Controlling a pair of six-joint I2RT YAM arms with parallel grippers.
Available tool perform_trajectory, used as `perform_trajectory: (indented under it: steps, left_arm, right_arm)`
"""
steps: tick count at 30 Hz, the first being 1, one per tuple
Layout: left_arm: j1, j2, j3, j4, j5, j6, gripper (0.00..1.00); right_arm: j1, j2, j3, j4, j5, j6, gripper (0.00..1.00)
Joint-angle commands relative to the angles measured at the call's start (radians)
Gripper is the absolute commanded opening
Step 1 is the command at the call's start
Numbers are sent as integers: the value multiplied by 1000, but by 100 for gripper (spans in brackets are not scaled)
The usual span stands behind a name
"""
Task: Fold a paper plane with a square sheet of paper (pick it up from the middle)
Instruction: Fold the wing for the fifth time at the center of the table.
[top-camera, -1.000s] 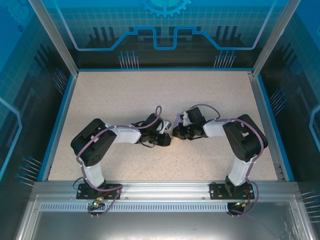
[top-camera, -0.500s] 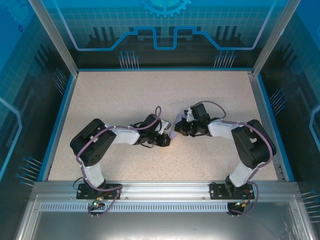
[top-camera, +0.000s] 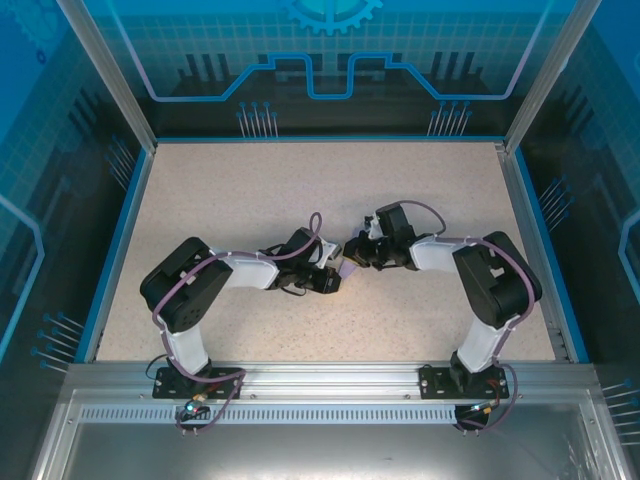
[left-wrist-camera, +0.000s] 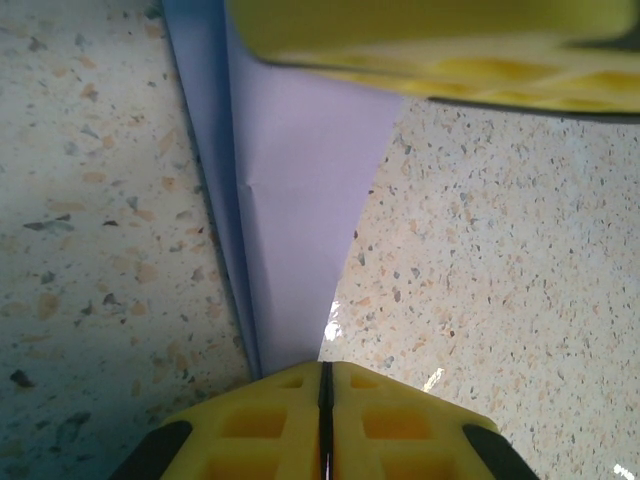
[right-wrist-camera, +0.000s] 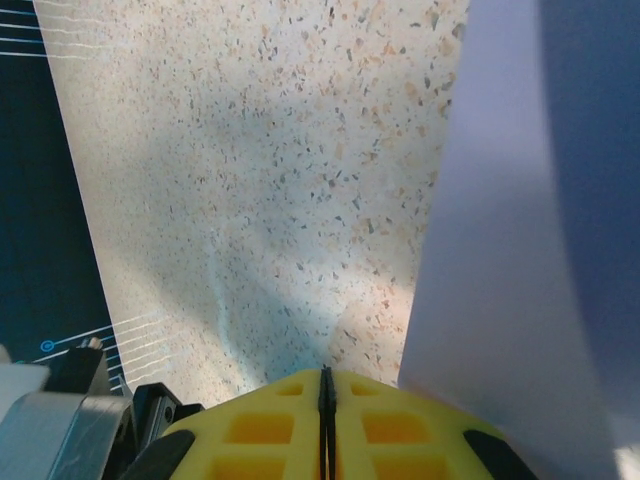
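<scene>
The lavender sheet of paper (top-camera: 347, 268) lies folded into a narrow pointed shape on the speckled table, between the two grippers near the middle. In the left wrist view the paper (left-wrist-camera: 295, 200) tapers toward my left gripper (left-wrist-camera: 323, 365), which is shut, and the narrow end runs in beneath its fingertips. A lengthwise crease shows along the paper's left side. The right gripper's yellow fingers (left-wrist-camera: 450, 60) hover over the paper's wide end. In the right wrist view my right gripper (right-wrist-camera: 323, 372) is shut, with nothing between its jaws. There the paper (right-wrist-camera: 520, 250) lies beside and partly under its right finger.
The table (top-camera: 250, 190) is ringed by a blue rim and transparent enclosure walls (top-camera: 330, 70). Both arms reach inward from their bases at the near edge, and their wrists almost meet at the centre. Open tabletop lies behind and to both sides.
The right gripper has shifted slightly back and up, over the paper's far end. Its elbow swung out and came back. The left arm has barely moved.
</scene>
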Motion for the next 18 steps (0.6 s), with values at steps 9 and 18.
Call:
perform_trajectory:
  steps: [9, 18]
  left_arm:
    - [22, 50, -51, -125, -57, 44, 11]
    - [21, 49, -55, -139, -59, 57, 10]
  right_arm:
    - [7, 116, 84, -49, 59, -46, 9]
    - [-24, 158, 131, -115, 70, -118, 9]
